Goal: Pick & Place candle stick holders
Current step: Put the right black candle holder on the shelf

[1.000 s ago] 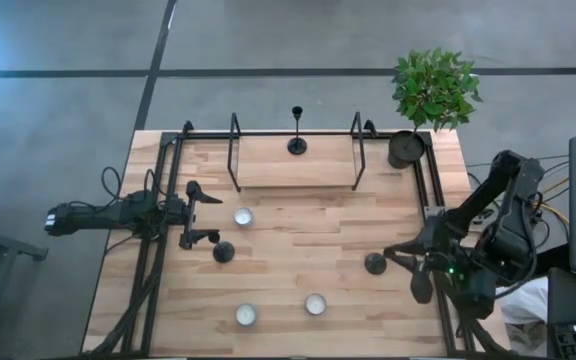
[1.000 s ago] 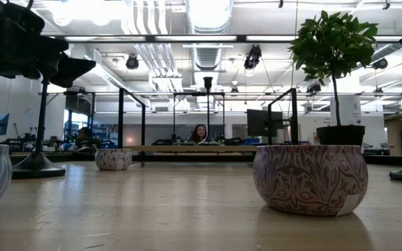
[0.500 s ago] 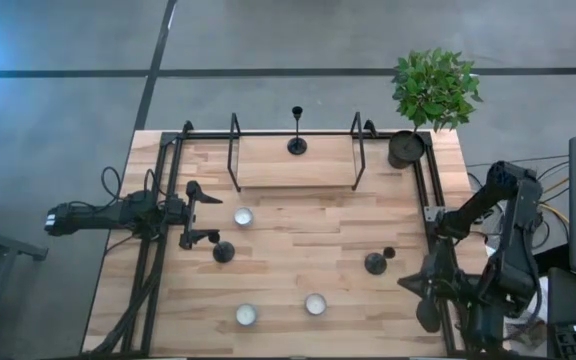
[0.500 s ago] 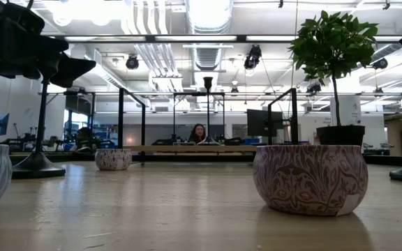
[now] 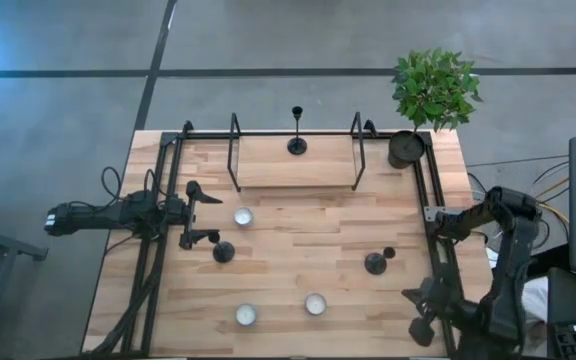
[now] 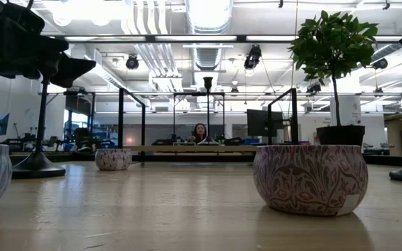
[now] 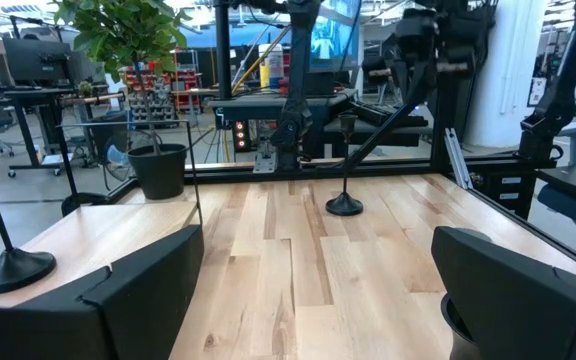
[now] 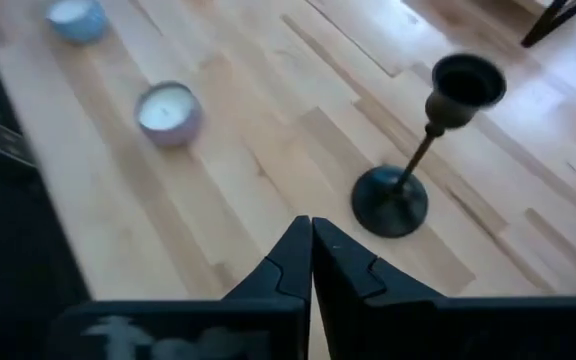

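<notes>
From above, a black metal candlestick holder [image 5: 377, 262] stands upright on the wooden desk [image 5: 298, 210], right of centre, left of the right gripper [image 5: 420, 322]. In the right wrist view its fingers [image 8: 298, 262] are pressed together, empty. The left gripper [image 5: 200, 212], spread wide and empty, waits near another holder [image 5: 224, 251].

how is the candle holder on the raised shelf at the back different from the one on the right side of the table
The back candle stick holder stands on the raised shelf between two black posts; the right candle stick holder stands on the bare tabletop. The back one has nothing close beside it; the right one has the shut right end effector pointing toward it, apart from it. Both are black, upright, with a round base, thin stem and small cup.
</notes>
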`<state>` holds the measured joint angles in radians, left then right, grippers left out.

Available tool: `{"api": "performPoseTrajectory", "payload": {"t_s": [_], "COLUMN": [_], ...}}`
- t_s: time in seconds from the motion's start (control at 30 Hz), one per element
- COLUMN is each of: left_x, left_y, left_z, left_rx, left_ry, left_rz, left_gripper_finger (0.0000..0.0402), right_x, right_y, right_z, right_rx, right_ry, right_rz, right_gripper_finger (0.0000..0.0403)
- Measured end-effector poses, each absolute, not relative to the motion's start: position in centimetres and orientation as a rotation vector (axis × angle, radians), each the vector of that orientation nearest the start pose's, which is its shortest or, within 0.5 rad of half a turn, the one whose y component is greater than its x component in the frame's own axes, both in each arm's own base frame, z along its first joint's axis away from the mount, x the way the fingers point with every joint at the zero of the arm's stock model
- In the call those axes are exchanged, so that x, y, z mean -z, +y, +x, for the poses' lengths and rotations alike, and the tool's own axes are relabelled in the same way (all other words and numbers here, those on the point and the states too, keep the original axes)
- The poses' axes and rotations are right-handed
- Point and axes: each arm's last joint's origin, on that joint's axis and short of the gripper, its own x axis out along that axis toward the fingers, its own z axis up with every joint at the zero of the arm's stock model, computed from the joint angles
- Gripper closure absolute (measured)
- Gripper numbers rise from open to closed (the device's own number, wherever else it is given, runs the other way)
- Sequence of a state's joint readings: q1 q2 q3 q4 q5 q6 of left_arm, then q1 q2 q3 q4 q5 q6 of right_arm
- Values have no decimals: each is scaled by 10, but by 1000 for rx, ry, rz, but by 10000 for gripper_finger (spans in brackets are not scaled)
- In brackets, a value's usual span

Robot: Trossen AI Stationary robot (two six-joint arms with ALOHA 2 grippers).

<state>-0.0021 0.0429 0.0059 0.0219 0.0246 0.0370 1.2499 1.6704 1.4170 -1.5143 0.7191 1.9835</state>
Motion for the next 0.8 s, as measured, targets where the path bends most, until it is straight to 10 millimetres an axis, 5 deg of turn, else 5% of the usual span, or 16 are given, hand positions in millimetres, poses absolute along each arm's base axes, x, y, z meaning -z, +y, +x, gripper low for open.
{"api": "performPoseTrajectory", "payload": {"t_s": [0.53,0.8], "left_x": [-164,-164], "left_y": [-1,-1], "left_z": [100,100], "left_rx": [28,28], "left_ry": [15,15], "left_rz": [37,37], "left_gripper_finger": [3,3], "right_x": [-218,-161], "right_y": [248,270], "right_z": [129,122], "right_rx": [811,712], "right_ry": [883,890], "right_rz": [367,425], "right_gripper_finger": [394,394]}}
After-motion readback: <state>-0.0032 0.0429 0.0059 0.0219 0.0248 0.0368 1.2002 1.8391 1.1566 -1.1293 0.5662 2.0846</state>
